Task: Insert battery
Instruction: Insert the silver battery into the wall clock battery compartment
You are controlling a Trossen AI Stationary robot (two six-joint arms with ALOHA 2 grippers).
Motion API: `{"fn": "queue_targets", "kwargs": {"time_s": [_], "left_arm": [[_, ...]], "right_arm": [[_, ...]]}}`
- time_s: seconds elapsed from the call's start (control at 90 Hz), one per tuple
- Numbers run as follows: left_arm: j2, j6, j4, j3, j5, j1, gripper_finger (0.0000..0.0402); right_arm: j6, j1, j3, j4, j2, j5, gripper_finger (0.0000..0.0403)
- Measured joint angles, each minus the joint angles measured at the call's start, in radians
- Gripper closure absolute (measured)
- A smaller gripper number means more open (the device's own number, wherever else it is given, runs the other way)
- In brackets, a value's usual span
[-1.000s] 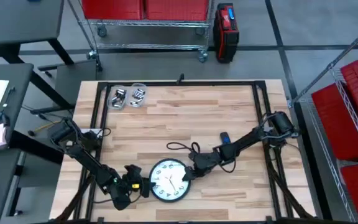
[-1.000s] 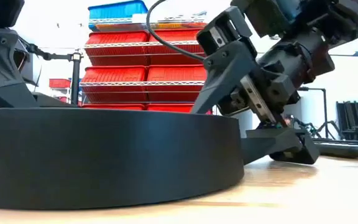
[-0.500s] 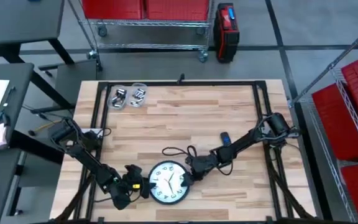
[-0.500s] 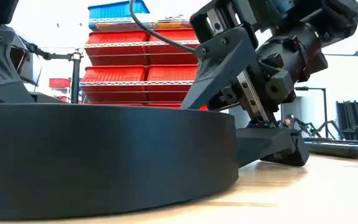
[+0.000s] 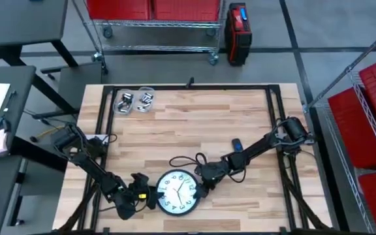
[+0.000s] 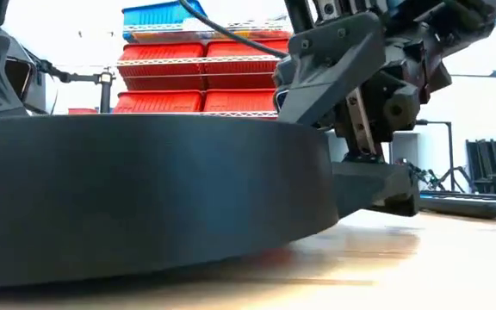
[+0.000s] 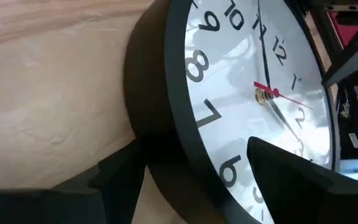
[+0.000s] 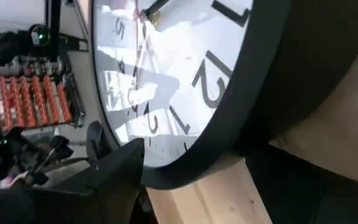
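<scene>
Two tools were at the wall clock (image 5: 177, 192), which sat face up near the front edge of the wooden desk (image 5: 194, 117). The left tool (image 5: 150, 196) gripped the clock's rim on its left side, one finger over the white face (image 7: 291, 168) and the other under the black casing. The right tool (image 5: 200, 189) clamped the opposite rim in the same manner. In the low view the clock's near edge appeared raised slightly off the desk. Two clear containers (image 5: 133, 101) holding batteries stood at the far left corner, well apart from the clock. A small dark object (image 5: 237, 144) lay beside the right arm.
</scene>
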Motion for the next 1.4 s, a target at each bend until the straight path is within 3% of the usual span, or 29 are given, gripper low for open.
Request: {"fn": "queue_targets", "kwargs": {"time_s": [0.289, 0.444, 1.022, 1.122, 1.4], "left_arm": [[-0.032, 0.063, -0.008, 0.000, -0.001, 0.000, 0.0146], [-0.030, 0.065, -0.014, 0.000, -0.010, 0.004, 0.0146], [-0.031, 0.047, -0.018, 0.003, -0.001, 0.003, 0.0146], [-0.032, 0.047, -0.023, 0.005, 0.003, 0.003, 0.0146], [-0.035, 0.072, -0.029, 0.004, 0.028, 0.030, 0.0146]], "right_arm": [[0.083, -0.007, 0.000, 0.034, -0.003, -0.020, 0.0133], [0.123, -0.010, 0.006, -0.124, -0.009, 0.006, 0.0133], [0.232, -0.024, 0.008, -0.356, -0.052, -0.008, 0.0133], [0.243, -0.023, 0.009, -0.401, -0.067, 0.049, 0.0133], [0.333, -0.014, 0.006, -0.198, 0.030, 0.082, 0.0133]]}}
